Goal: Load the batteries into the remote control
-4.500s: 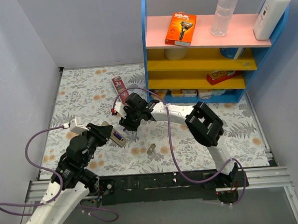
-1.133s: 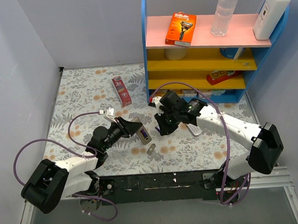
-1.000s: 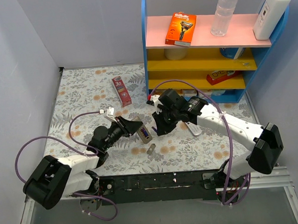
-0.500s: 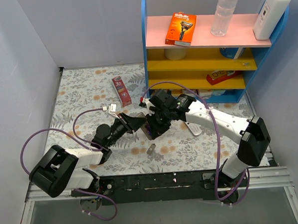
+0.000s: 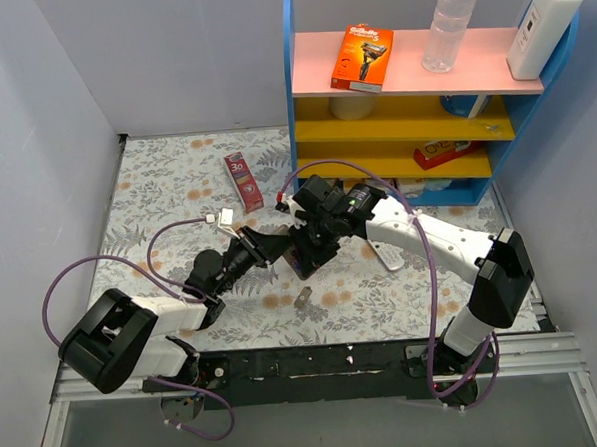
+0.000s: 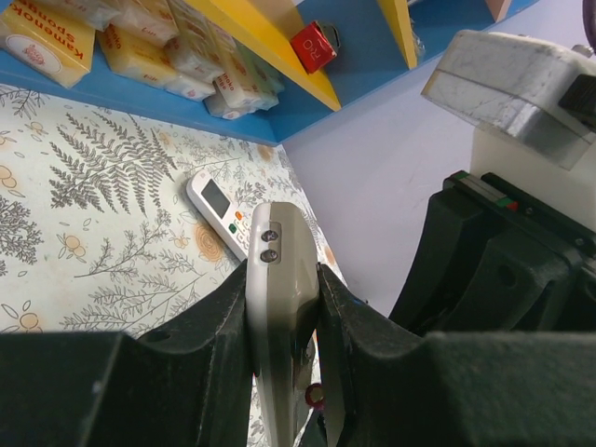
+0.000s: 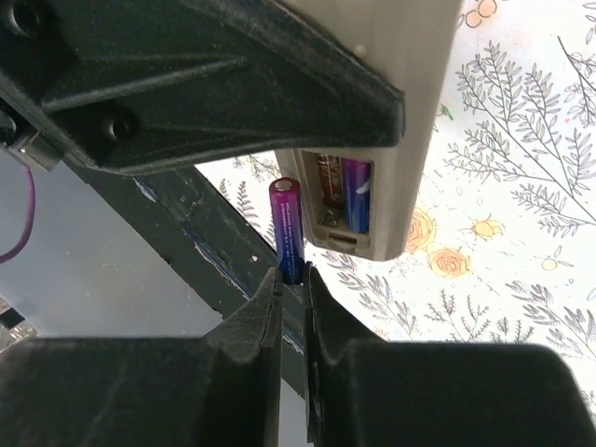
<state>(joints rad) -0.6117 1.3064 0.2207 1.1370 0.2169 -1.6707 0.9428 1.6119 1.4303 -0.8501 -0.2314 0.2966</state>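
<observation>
The right claw (image 7: 291, 279), pinching a battery (image 7: 287, 228) by its lower end, has swung in to just beside the open bay of the remote control (image 7: 419, 140) clamped in the left claw (image 6: 282, 289), where a second battery (image 7: 355, 191) already sits, so insertion seems next.

Colours across the fern-print desk (image 5: 157, 191)
The desk is white with grey ferns and orange blossoms. The remote control (image 6: 279, 289) is pale grey, the battery (image 7: 287, 233) purple shading into blue. At 1 o'clock the shelf unit (image 5: 293, 104) has blue sides, a pink top and yellow shelves, with an orange box (image 5: 362, 56) on top. At 11 o'clock lies a red carton (image 5: 243, 180).
</observation>
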